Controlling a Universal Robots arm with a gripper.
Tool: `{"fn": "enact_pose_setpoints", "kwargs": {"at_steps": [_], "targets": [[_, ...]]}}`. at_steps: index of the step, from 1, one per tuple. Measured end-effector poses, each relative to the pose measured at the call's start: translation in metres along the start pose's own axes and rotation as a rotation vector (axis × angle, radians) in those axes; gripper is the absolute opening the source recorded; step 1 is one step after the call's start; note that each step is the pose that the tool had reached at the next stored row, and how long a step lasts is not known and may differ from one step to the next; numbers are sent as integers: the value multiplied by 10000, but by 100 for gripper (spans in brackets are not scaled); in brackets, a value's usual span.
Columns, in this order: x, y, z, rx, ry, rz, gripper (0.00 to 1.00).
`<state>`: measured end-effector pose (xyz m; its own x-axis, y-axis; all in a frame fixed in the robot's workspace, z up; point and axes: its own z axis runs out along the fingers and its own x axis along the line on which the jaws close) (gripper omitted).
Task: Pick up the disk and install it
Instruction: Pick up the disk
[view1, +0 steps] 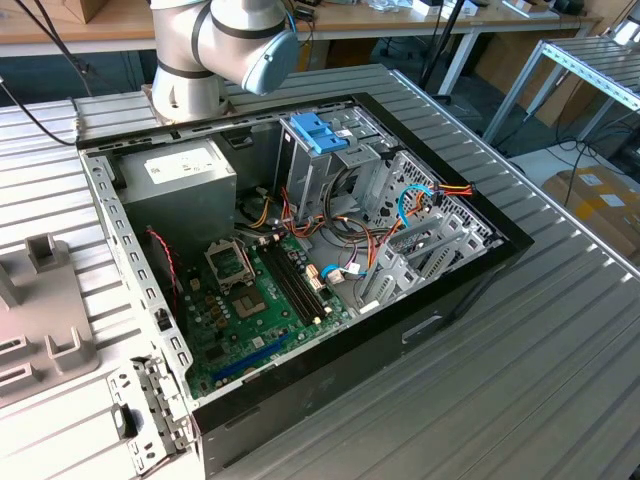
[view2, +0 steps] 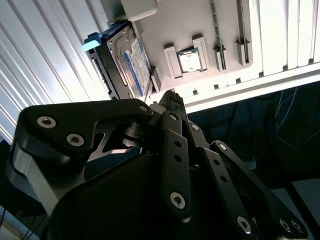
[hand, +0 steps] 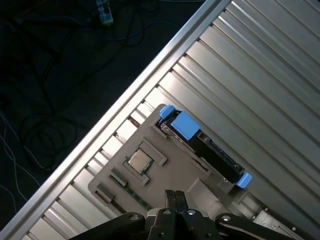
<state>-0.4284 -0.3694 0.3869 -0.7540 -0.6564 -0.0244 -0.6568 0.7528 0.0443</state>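
Ribbed metal table (view1: 560, 400) across the whole exterior view, with an open computer case (view1: 330, 392) in the middle of the frame and the grey robot arm (view1: 225, 40) at the upper left. In the first wrist view, a beige holder tray (hand: 180, 170) lying on the ribbed surface, the disk (hand: 205, 147) standing on its long edge in a slot of this tray, a small processor chip (hand: 139, 161) seated near it. Over the tray and apart from the disk, the gripper (hand: 175, 194), jaws pressed together and gripping nothing.

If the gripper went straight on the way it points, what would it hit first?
Probably the grey tray, on the bare patch between the disk and the processor chip; from the gripper, depth is hard to judge.
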Motion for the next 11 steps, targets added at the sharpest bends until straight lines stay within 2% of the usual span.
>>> {"fn": "enact_pose_setpoints", "kwargs": {"at_steps": [6,11], "targets": [[0,0,0,-6,10,-225,11],[0,0,0,-14,25,-566,11]]}}
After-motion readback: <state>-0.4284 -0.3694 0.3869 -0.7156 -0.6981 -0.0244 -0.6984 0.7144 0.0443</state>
